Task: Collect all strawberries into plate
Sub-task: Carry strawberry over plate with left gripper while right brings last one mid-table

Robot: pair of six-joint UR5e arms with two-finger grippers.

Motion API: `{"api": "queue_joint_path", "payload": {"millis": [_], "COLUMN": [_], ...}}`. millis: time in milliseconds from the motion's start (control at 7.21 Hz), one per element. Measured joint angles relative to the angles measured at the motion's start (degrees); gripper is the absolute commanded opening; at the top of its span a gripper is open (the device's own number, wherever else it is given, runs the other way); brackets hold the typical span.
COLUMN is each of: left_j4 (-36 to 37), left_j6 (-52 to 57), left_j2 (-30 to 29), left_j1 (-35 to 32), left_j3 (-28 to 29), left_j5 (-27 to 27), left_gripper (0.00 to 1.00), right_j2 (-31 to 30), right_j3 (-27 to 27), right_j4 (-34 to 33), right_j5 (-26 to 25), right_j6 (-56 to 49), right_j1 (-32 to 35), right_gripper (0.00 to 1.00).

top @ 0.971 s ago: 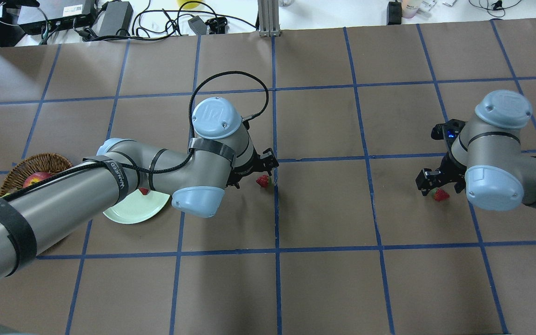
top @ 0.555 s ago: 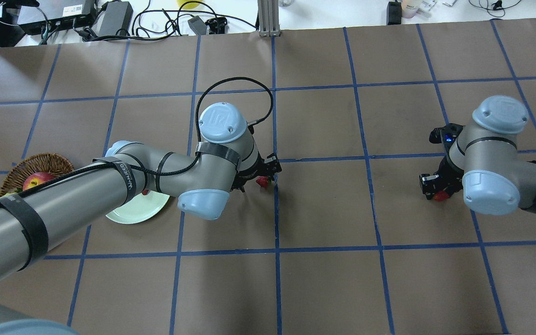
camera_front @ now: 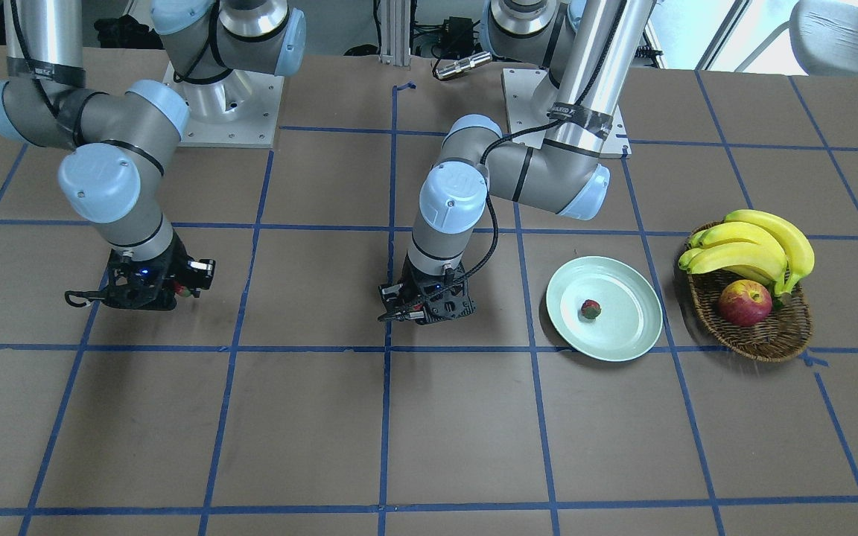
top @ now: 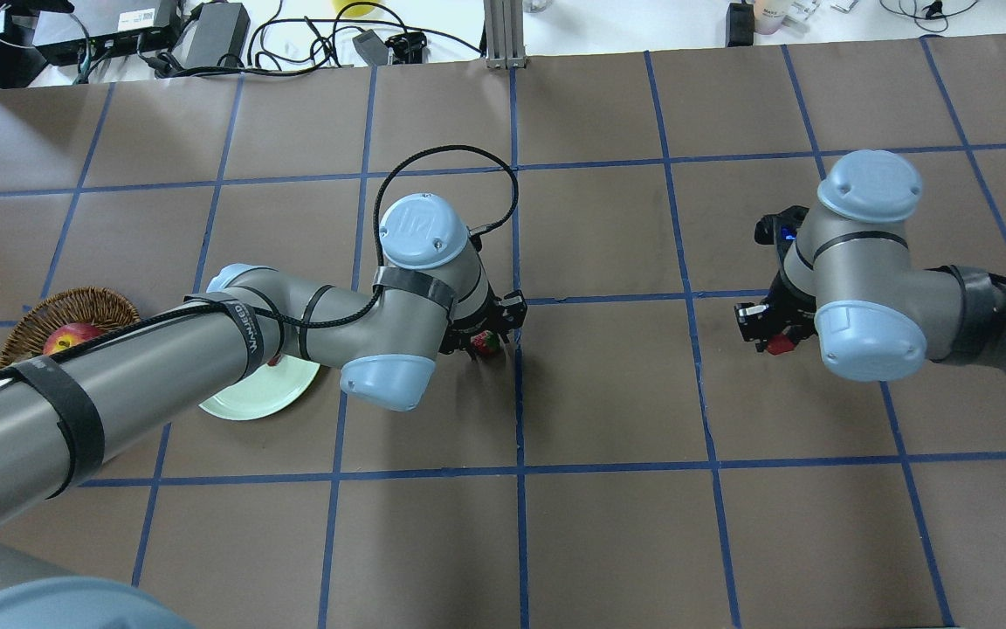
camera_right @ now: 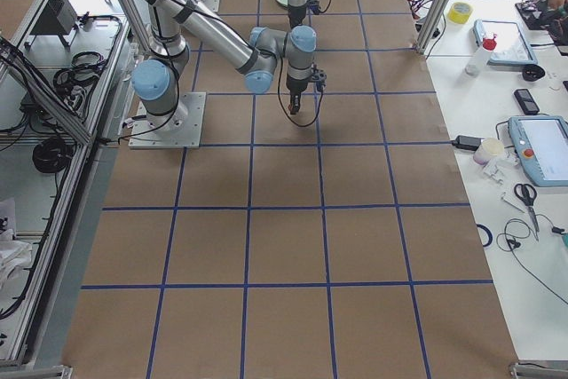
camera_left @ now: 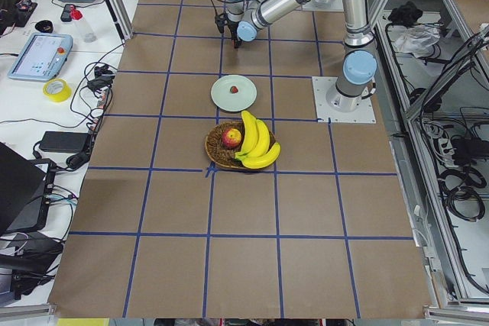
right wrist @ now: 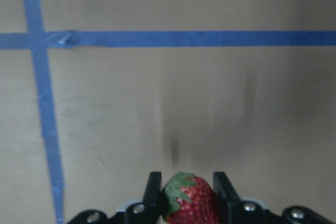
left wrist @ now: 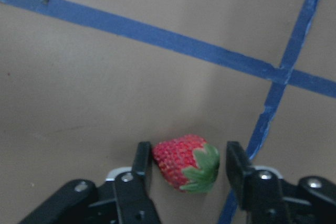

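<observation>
One strawberry [camera_front: 590,309] lies on the mint-green plate [camera_front: 623,335]. My left gripper [left wrist: 185,153] is down at the table with its jaws open around a second strawberry [left wrist: 186,163]. One finger touches the berry and the other stands a little apart. This berry also shows in the overhead view [top: 487,343], next to a blue tape line. My right gripper [right wrist: 184,182] is shut on the third strawberry [right wrist: 188,200] and holds it above the table. In the overhead view that berry [top: 780,343] is far right of the plate [top: 250,397].
A brown wicker basket [camera_front: 764,339] with bananas [camera_front: 757,242] and a red-yellow apple [camera_front: 744,301] stands right beside the plate. My left arm [top: 206,367] hangs over part of the plate in the overhead view. Blue tape lines grid the brown table.
My right gripper closed on its strawberry, lifted it and moved left toward the table's middle. My left gripper came down so that its fingers straddle the other strawberry.
</observation>
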Motion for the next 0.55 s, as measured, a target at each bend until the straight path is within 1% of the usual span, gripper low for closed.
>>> {"api": "queue_joint_path", "payload": {"millis": [139, 277, 555], "left_j4": [0.0, -0.03, -0.62], "left_j6": [0.35, 1.16, 6.05], "left_j2": [0.01, 0.16, 1.96], "left_j1": [0.01, -0.01, 0.9], "left_j3": [-0.08, -0.2, -0.66], "left_j5": [0.12, 0.29, 0.85], "left_gripper": [0.1, 0.0, 0.0], "right_j2": [0.43, 0.93, 1.41], "right_j3": [-1.54, -2.48, -3.08], "right_j4": [0.96, 1.28, 1.12], "right_j5": [2.14, 5.34, 10.55], "right_j6": [8.25, 15.56, 25.22], "right_j1": [4.16, 7.66, 12.69], "right_gripper": [0.25, 0.25, 0.25]}}
